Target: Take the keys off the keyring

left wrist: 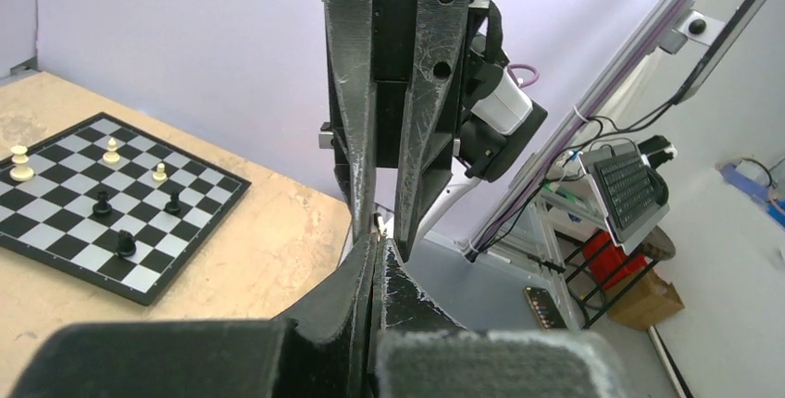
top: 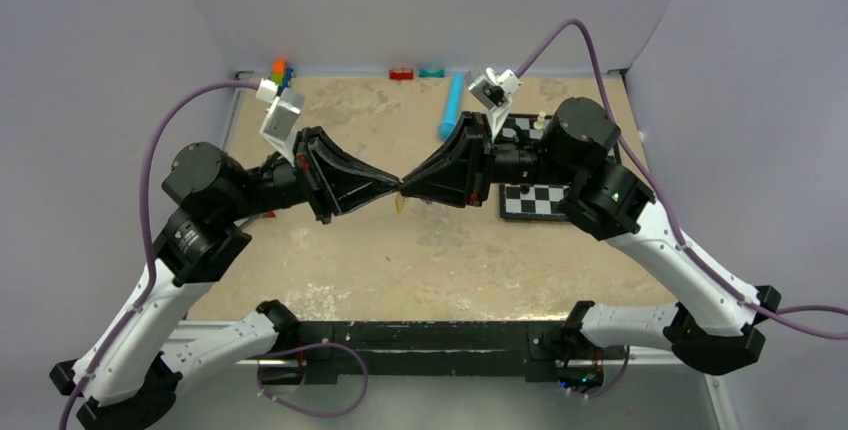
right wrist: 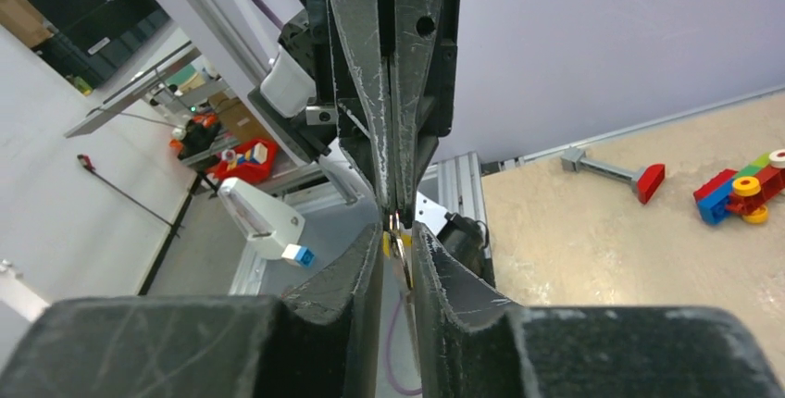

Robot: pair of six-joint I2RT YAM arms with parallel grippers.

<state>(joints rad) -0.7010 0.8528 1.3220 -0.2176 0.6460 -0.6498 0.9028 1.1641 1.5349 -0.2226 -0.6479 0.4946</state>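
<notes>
My left gripper (top: 392, 188) and right gripper (top: 408, 187) meet tip to tip above the middle of the table. The key (top: 400, 204), yellow-headed, hangs just under the tips. In the right wrist view the key (right wrist: 400, 254) lies between my right fingers (right wrist: 435, 264), which stand a narrow gap apart around it. Its yellow head is at the tips and its silver blade points toward the camera. The left gripper (left wrist: 378, 245) is fully shut; a small glint of the metal keyring (left wrist: 378, 223) shows at its tips. Most of the ring is hidden.
A chessboard (top: 535, 200) with several pieces lies under the right arm, also in the left wrist view (left wrist: 102, 204). A light-blue cylinder (top: 452, 106) lies at the back. Toy blocks (top: 282, 72) sit in the far left corner, with small blocks (top: 402, 74) along the back wall.
</notes>
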